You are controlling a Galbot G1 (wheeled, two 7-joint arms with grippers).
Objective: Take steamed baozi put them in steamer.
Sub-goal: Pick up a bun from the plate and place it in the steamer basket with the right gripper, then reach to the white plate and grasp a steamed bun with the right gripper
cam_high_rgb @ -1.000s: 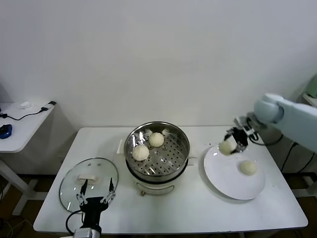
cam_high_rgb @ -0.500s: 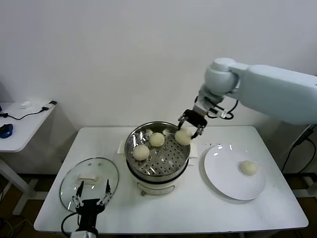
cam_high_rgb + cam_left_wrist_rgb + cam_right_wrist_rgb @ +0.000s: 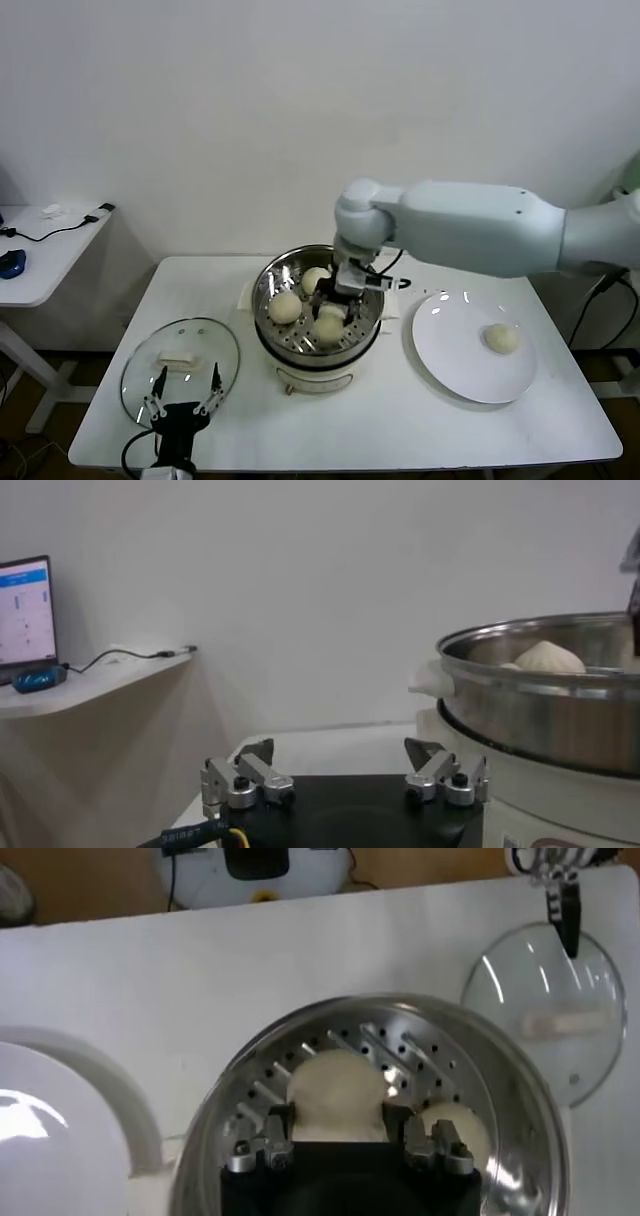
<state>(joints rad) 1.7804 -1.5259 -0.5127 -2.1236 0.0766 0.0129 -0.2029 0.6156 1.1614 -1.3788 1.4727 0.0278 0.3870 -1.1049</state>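
Note:
The steamer (image 3: 372, 300) stands mid-table, shiny steel with a perforated tray. Two steamed baozi (image 3: 316, 279) (image 3: 285, 306) rest on its tray. My right gripper (image 3: 335, 312) reaches down into the pot and is shut on a third baozi (image 3: 330, 326), low over the tray. The right wrist view shows that baozi (image 3: 337, 1093) squeezed between the fingers of the right gripper (image 3: 337, 1120), with another baozi (image 3: 455, 1123) beside it. One more baozi (image 3: 501, 338) lies on the white plate (image 3: 455, 365). My left gripper (image 3: 182, 392) (image 3: 345, 770) waits open near the table's front left.
A glass lid (image 3: 180, 360) with a white knob lies flat left of the steamer, just beyond the left gripper. The steamer wall (image 3: 540, 715) stands close to the left gripper. A small side table (image 3: 40, 250) with cables sits far left.
My right arm carried a baozi from above the plate leftward across the steamer's rim, then lowered it into the pot. The left arm barely moved.

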